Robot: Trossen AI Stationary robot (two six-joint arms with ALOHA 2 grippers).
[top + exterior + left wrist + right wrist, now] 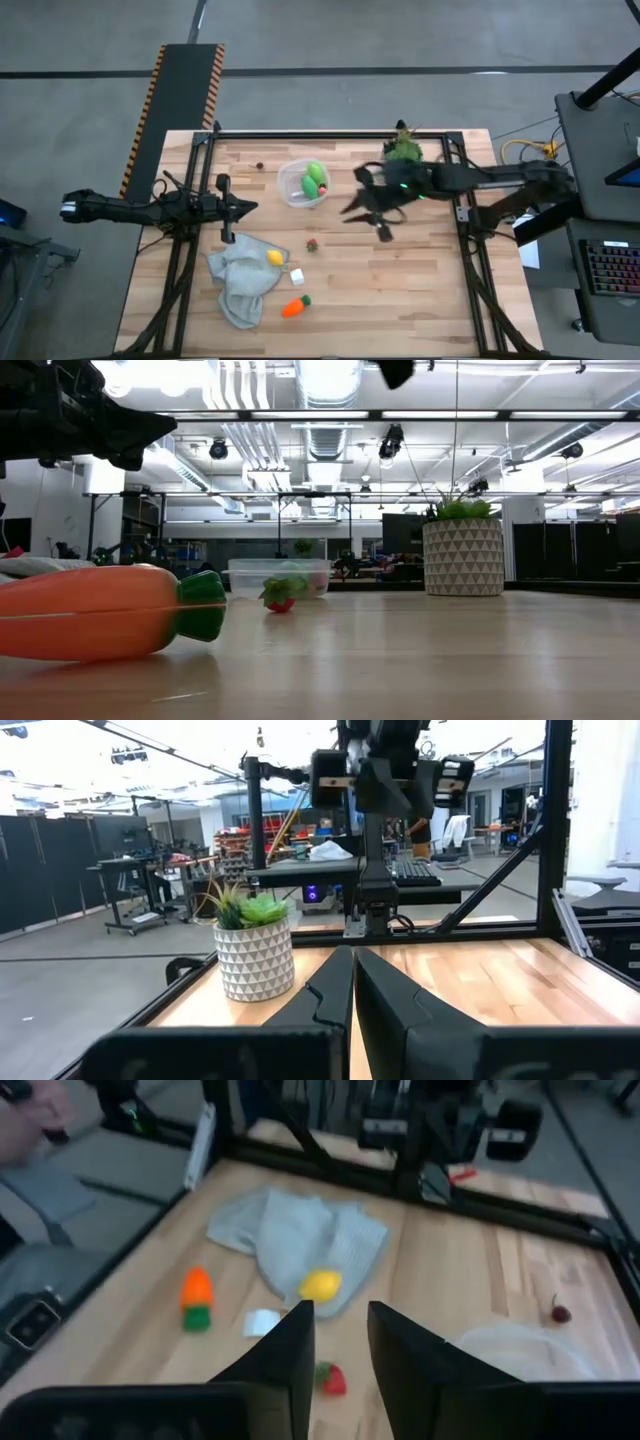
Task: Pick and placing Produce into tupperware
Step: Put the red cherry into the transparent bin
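The clear tupperware (296, 187) stands at the table's far middle with green pieces (314, 178) inside. A red strawberry (312, 244) lies on the bare wood, and a yellow lemon (275, 257) rests on a grey cloth (240, 280). The orange carrot (294, 306) lies near the near edge, and a tiny dark piece (259, 166) sits left of the tupperware. My right gripper (362, 205) hovers nearly shut, well above the table and right of the tupperware; the strawberry (330, 1377) shows below its fingers (290, 1350). My left gripper (235, 207) is shut and waits at the left.
A potted plant (403, 150) in a white patterned pot (463, 555) stands at the far right corner. A small white cube (297, 276) lies between the lemon and the carrot. The black frame rails (330, 134) border the table. Bare wood (400, 290) spreads over the near right.
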